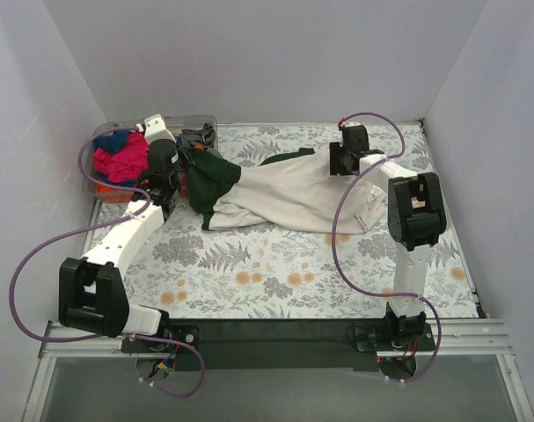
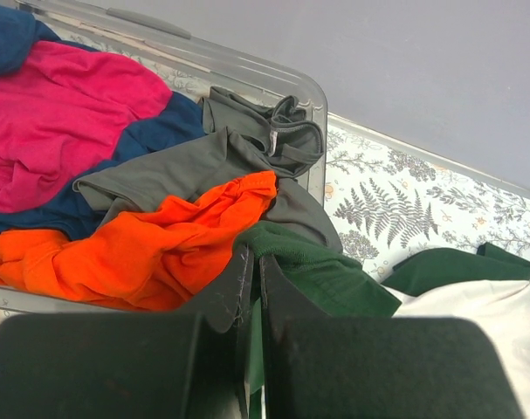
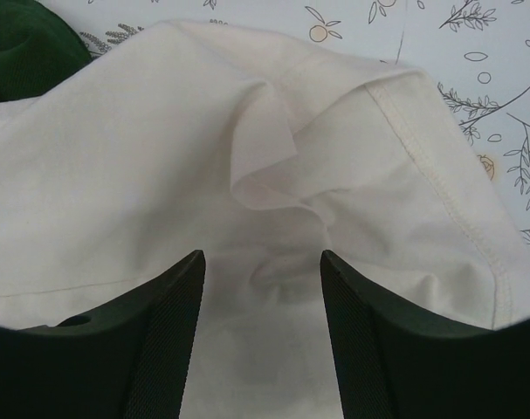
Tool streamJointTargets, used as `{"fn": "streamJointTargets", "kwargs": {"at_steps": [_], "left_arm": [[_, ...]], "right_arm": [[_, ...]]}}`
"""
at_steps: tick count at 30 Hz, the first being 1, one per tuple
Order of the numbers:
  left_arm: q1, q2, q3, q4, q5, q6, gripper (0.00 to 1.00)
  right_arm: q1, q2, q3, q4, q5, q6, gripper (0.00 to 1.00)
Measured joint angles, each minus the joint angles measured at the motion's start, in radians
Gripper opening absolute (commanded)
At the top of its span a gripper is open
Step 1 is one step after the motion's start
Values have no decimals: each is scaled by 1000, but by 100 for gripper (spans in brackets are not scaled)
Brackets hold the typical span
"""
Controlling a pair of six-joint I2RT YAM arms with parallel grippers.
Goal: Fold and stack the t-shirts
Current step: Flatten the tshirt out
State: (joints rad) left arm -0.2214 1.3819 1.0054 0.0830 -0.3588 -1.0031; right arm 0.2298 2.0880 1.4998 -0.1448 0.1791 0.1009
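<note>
A cream shirt (image 1: 293, 198) with green sleeves is spread across the middle of the flowery table (image 1: 275, 281), from 9 o'clock to 3 o'clock. Its green sleeve (image 2: 326, 271) at the 9 o'clock end is pinched by the left pincer (image 2: 251, 266), which is pressed together on the cloth. The right pincer (image 3: 262, 262) is held low over the cream end at 3 o'clock. It is spread apart, and cream cloth is seen in the gap. A clear bin (image 2: 247, 65) is seen at 10 o'clock. A pink shirt (image 2: 64, 113), a blue shirt (image 2: 173, 118), a grey shirt (image 2: 195, 161) and an orange shirt (image 2: 160, 236) are piled in it. The grey one is draped over the rim, close to the green sleeve.
</note>
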Motion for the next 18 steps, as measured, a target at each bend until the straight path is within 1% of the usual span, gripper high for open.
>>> {"fn": "streamJointTargets", "kwargs": {"at_steps": [13,17,18], "left_arm": [[0,-19,-11,0,0,0,0],[0,-19,-11,0,0,0,0],[0,-19,-11,0,0,0,0]], "right_arm": [[-51,32,30,22,-26,2,49],[-57,54,30,22,-38,5,44],[-59,58,30,22,-44,5,41]]}}
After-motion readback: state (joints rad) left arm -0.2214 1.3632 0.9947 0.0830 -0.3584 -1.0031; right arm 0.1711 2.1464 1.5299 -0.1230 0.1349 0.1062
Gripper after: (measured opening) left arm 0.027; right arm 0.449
